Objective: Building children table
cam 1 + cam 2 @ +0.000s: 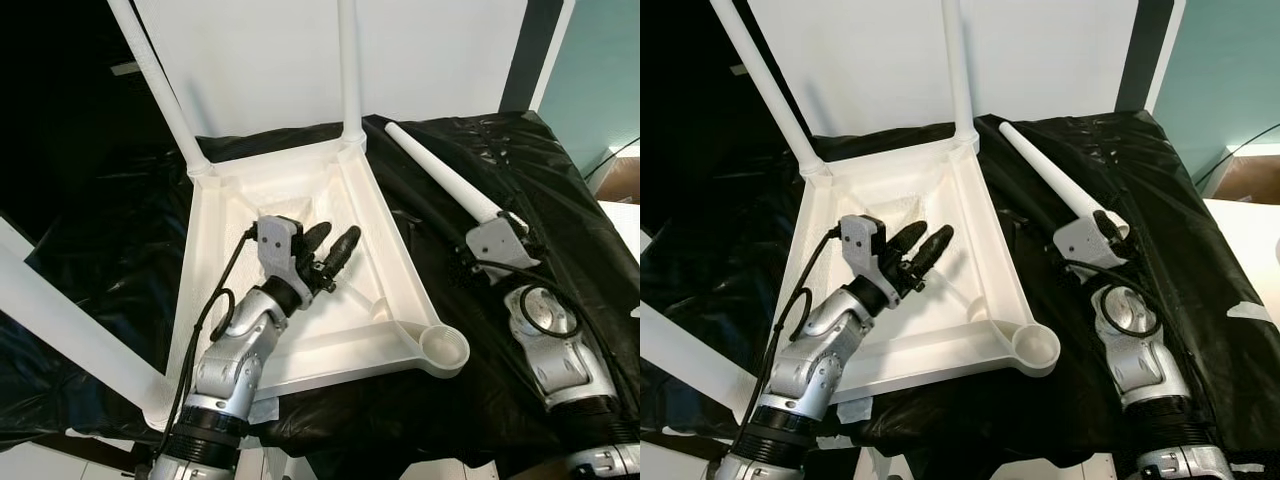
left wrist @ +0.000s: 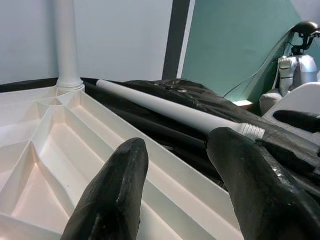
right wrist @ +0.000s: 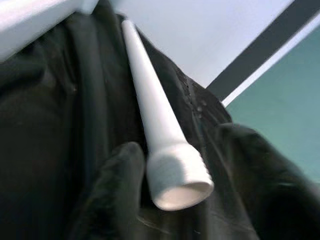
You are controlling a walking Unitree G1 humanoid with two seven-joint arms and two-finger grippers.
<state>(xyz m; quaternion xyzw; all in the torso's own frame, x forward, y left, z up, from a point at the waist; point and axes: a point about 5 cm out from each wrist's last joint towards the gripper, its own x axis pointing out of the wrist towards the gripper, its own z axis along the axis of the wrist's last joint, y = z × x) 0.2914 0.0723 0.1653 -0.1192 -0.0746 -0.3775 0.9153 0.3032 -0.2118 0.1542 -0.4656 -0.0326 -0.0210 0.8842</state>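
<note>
Black sheeting covers the counter (image 1: 560,180); right hand (image 3: 170,185) straddles the leg (image 1: 440,175) unclamped, left hand (image 1: 330,250) spread (leg could roll off).

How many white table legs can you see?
4: three legs stand fitted in the upturned table top's far corners and near-left corner; one loose leg lies on the black cover, by the right gripper. More may be hidden.

I can read no text, label, brand, number or sign on anything in front of me.
</note>
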